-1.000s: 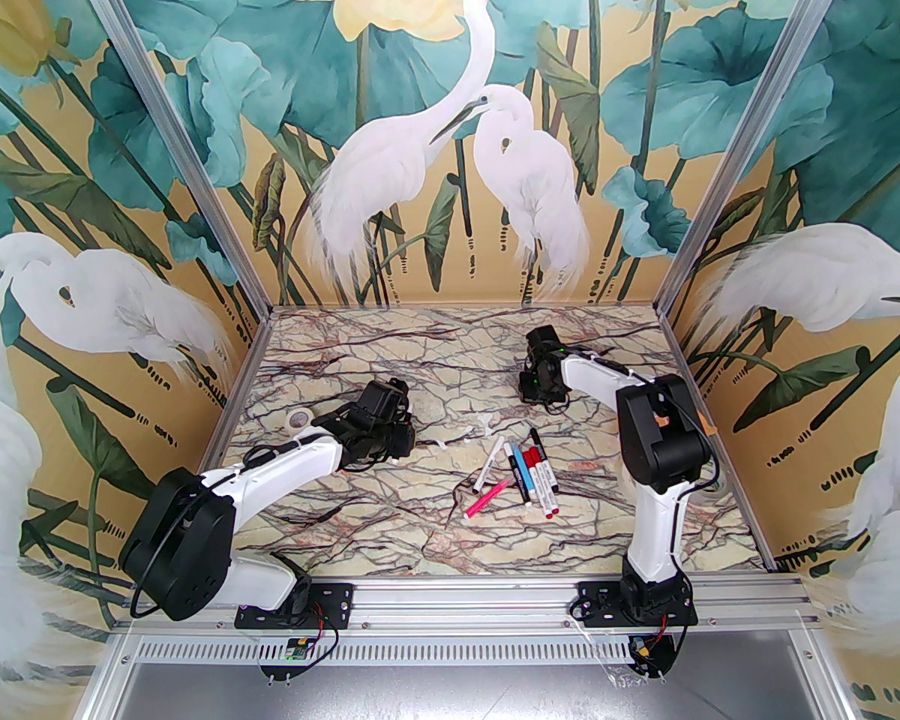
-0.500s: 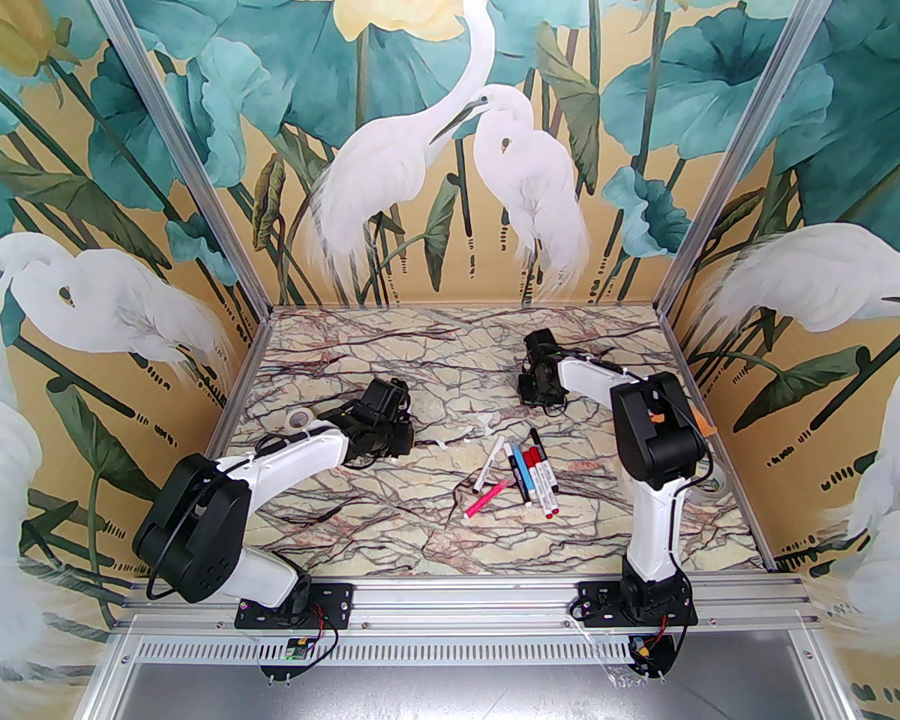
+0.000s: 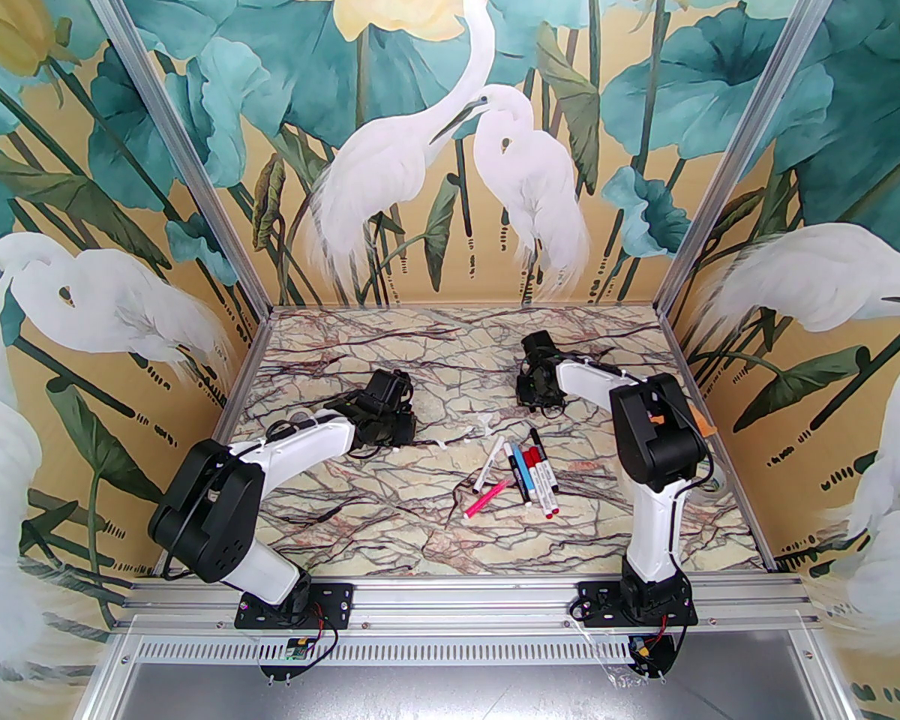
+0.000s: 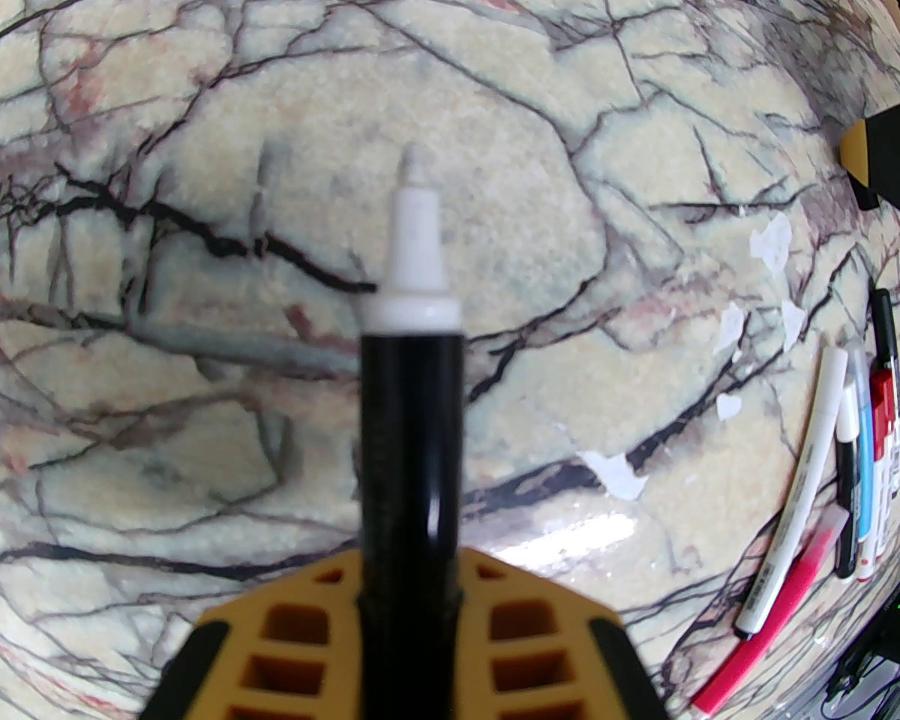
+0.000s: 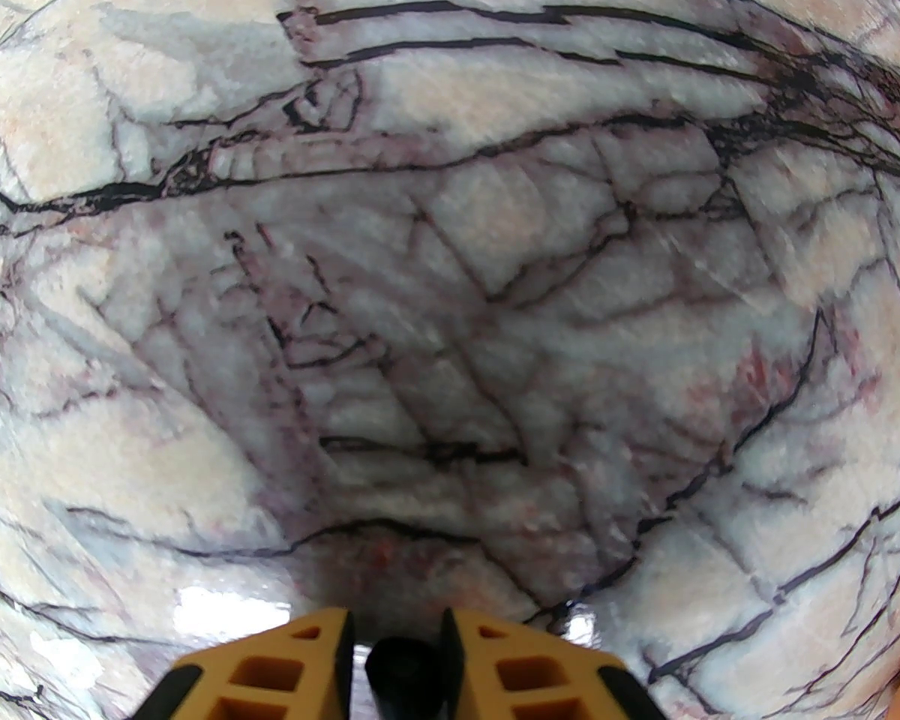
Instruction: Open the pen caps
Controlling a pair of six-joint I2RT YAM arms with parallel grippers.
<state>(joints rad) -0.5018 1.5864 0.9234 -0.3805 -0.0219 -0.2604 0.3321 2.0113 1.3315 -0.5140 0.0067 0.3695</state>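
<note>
My left gripper is shut on an all-black pen whose white nib is bare and points away over the marble. In the top view that gripper sits at mid-left. My right gripper is shut on a short black pen cap, seen end-on between the yellow fingers; it hovers at the back right, apart from the left one. Several other pens lie capped in a loose row right of centre, with a pink pen beside them. The same pens show at the right edge of the left wrist view.
Small white scraps lie on the marble table between the left gripper and the pens. A tape roll peeks out behind the left arm, and another roll sits behind the right arm. Patterned walls enclose three sides.
The left arm's elbow has swung right and its gripper has moved a little farther back with the black pen. The right gripper has drifted slightly left and toward the front, keeping the cap.
</note>
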